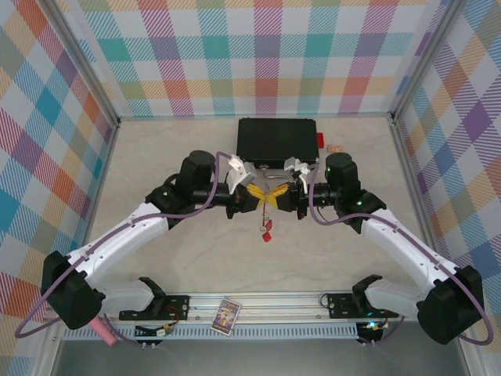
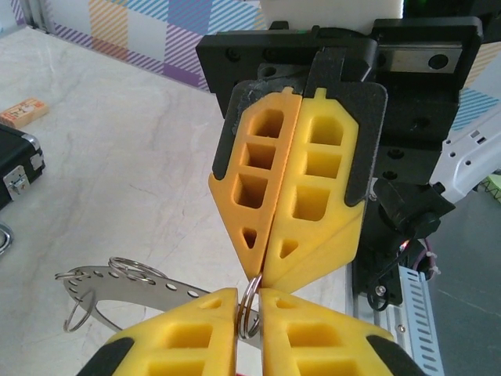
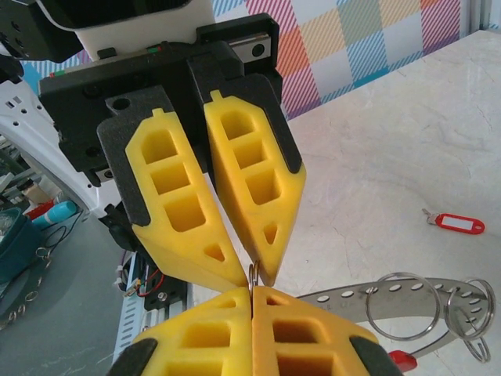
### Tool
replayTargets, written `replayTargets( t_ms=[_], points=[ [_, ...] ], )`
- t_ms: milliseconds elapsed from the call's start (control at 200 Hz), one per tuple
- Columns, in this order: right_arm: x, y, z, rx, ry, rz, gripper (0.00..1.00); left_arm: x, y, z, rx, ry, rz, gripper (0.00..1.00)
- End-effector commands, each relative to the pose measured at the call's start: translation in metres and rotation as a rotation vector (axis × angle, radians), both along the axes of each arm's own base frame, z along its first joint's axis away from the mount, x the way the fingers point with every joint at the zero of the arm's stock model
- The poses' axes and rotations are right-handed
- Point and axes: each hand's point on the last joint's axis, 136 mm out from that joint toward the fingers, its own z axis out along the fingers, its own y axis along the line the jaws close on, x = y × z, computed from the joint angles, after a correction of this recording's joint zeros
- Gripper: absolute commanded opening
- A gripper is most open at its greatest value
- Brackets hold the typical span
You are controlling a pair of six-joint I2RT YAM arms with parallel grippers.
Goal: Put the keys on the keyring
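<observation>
Top external view: the left claw [image 1: 257, 197] and right claw [image 1: 276, 197] meet tip to tip at frame centre. Only the right is clenched on the keyring [image 2: 248, 301], a thin split ring pinched in its tips. One red-tagged key [image 3: 458, 225] lies loose on the desk [image 3: 376, 149], apart from both claws, so threading looks unfinished.

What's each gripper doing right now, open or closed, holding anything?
Left gripper: slightly open, at a small metal ring but not pinching it.
Right gripper: closed, pinching the same ring from the opposite side.
</observation>
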Motion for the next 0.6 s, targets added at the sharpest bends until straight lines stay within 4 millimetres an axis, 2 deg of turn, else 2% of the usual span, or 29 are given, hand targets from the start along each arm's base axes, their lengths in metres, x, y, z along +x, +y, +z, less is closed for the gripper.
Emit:
replayTargets(
  t_ms=[0, 230, 595],
  points=[
    [-0.0048, 0.0032, 0.0205, 0.038, -0.061, 0.043, 0.00, -0.0027, -0.0024, 0.0128, -0.020, -0.004, -0.037, 0.14],
    [-0.0044, 0.0041, 0.0197, 0.035, -0.056, 0.046, 0.00, -0.0024, -0.0025, 0.0155, -0.026, -0.010, -0.036, 0.07],
    [-0.0051, 0.0039, 0.0206, 0.038, -0.058, 0.047, 0.00, -0.0062, -0.0031, 0.0088, -0.007, 0.017, -0.060, 0.09]
  ],
)
